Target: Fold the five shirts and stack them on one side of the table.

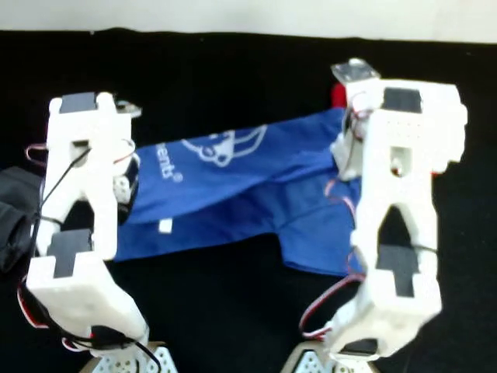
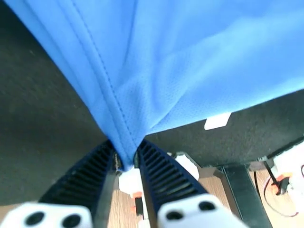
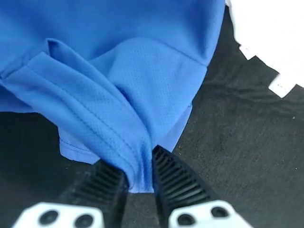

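Observation:
A blue shirt (image 1: pixel 233 186) with white print hangs stretched between the two arms over the black table (image 1: pixel 233 311). My left gripper (image 2: pixel 124 160) is shut on a seamed edge of the blue shirt (image 2: pixel 180 61), pinching the cloth between its ribbed black fingers (image 2: pixel 161 175). A small white tag (image 2: pixel 217 121) shows along the shirt's edge. My right gripper (image 3: pixel 140 176) is shut on a folded hem of the blue shirt (image 3: pixel 118 71) at the opposite end. In the high view the left arm (image 1: pixel 78 202) and the right arm (image 1: pixel 396 202) cover both ends of the shirt.
A dark cloth heap (image 1: pixel 12 217) lies at the table's left edge. Something red (image 1: pixel 338 95) peeks out behind the right arm. A white shape (image 3: pixel 266 33) lies on the black surface beyond the right gripper. Wires and a wooden surface (image 2: pixel 280 185) sit past the table edge.

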`<state>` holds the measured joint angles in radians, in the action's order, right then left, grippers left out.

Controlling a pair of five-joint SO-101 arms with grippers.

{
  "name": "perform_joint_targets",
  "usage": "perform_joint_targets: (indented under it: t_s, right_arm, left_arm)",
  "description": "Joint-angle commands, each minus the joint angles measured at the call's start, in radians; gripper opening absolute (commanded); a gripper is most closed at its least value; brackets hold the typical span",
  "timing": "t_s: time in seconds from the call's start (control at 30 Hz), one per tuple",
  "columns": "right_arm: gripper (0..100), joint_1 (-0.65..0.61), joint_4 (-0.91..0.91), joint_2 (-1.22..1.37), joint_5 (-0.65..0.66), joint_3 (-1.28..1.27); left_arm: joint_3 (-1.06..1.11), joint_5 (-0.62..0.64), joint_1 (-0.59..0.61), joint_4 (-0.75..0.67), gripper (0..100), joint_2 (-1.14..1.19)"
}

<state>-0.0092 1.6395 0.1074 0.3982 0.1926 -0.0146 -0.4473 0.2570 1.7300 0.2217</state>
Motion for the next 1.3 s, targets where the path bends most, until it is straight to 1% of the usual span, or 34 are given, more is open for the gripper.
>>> perform_joint_targets:
  t_s: [0.0, 0.1, 0.17, 0.27, 0.37, 0.57, 0.7, 0.8, 1.0, 1.13, 1.27]
  right_arm:
    - [0.5, 0.024, -0.116, -0.174, 0.014, -0.262]
    - [0.5, 0.028, -0.248, -0.266, 0.038, -0.472]
    - [0.5, 0.030, -0.323, -0.306, 0.038, -0.567]
    - [0.5, 0.028, -0.392, -0.328, 0.038, -0.657]
    - [0.5, 0.030, -0.435, -0.326, 0.038, -0.704]
    - [0.5, 0.041, -0.392, -0.337, 0.035, -0.731]
    - [0.5, 0.085, -0.383, -0.384, 0.040, -0.737]
    - [0.5, 0.090, -0.367, -0.418, 0.072, -0.748]
    - [0.5, 0.088, -0.371, -0.443, 0.080, -0.825]
    - [0.5, 0.093, -0.412, -0.443, 0.080, -0.826]
    - [0.5, 0.088, -0.409, -0.441, 0.080, -0.826]
  left_arm:
    - [0.101, -0.009, -0.007, -0.109, 1, -0.073]
    - [0.185, -0.008, -0.015, -0.172, 1, -0.076]
    - [0.223, -0.008, -0.016, -0.212, 1, -0.076]
    - [0.249, -0.008, -0.015, -0.273, 1, -0.076]
    - [0.252, -0.006, -0.016, -0.298, 1, -0.074]
    - [0.252, -0.006, -0.012, -0.288, 1, -0.076]
    - [0.251, -0.005, -0.019, -0.221, 1, -0.085]
    - [0.252, -0.006, -0.015, -0.206, 1, -0.085]
    - [0.262, -0.006, -0.024, -0.212, 1, -0.076]
    - [0.312, -0.005, -0.064, -0.204, 1, -0.087]
    - [0.349, -0.006, -0.067, -0.213, 1, -0.087]
